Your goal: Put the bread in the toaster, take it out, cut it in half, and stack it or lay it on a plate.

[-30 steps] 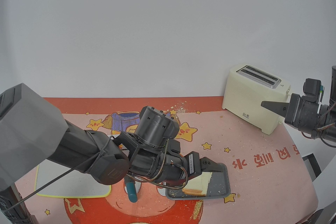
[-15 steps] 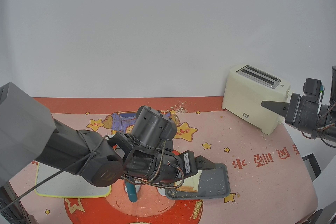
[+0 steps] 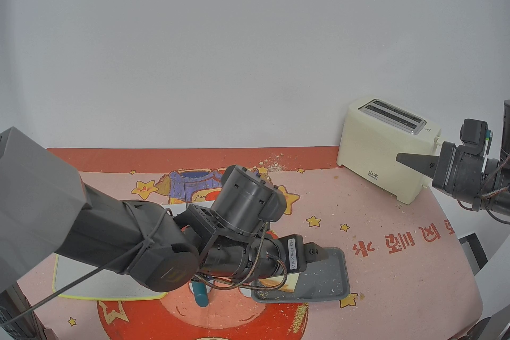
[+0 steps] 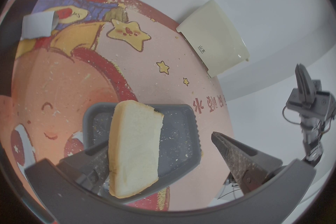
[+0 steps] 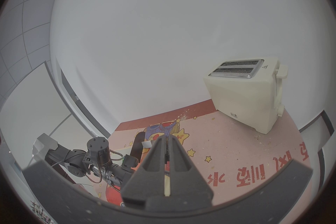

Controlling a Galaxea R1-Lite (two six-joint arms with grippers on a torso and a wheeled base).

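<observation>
I see my left pincer (image 4: 160,143) spread wide over the grey tray (image 4: 182,144) at the tabletop's (image 3: 372,229) near edge, the bread (image 4: 134,147) standing tilted in it against one of the fingers (image 4: 92,163), while my right pincer (image 3: 411,160) hangs closed just beside the toaster (image 3: 388,147) at the far right corner.

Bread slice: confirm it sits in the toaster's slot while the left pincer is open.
Wrong. The bread slice leans over the grey tray, against the left pincer, not in the toaster, as the left wrist view shows. The pincer is open.
</observation>
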